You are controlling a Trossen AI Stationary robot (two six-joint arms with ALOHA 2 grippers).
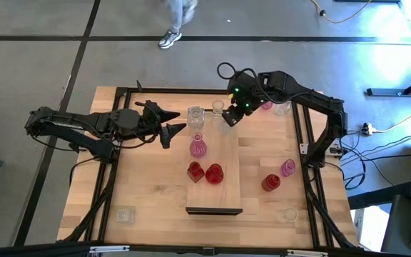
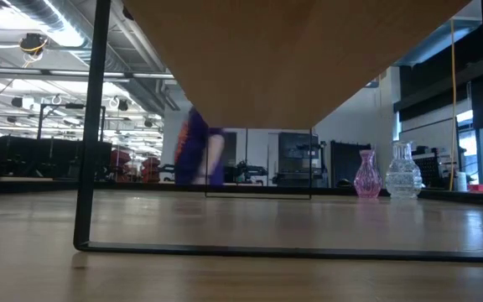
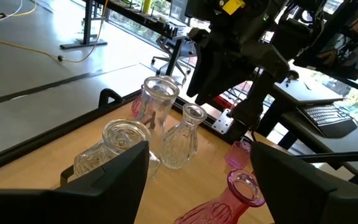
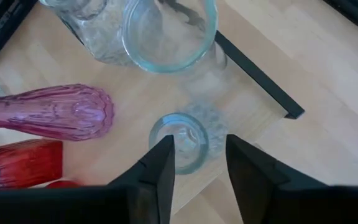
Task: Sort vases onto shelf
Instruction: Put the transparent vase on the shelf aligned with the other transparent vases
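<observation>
The shelf (image 1: 220, 196) is a light-wood board lying lengthwise in the middle of the table. On it stand a pink vase (image 1: 198, 148) and two red vases (image 1: 195, 171) (image 1: 214, 173). A small clear narrow-necked vase (image 4: 180, 142) stands near the shelf's far end. My right gripper (image 4: 197, 149) hangs open just above its mouth, pointing steeply down. In the left wrist view a small gap shows between them. A wide clear vase (image 1: 195, 114) and a squat clear one (image 3: 123, 137) stand close by. My left gripper (image 1: 175, 123) waits open left of the shelf's far end.
More vases stand on the table right of the shelf: a red one (image 1: 270, 183), a pink one (image 1: 287, 168), and clear ones at the near right (image 1: 287, 214) and far right (image 1: 282, 108). Another clear one (image 1: 125, 214) stands at the near left. A person's legs (image 1: 177, 21) show beyond the far edge.
</observation>
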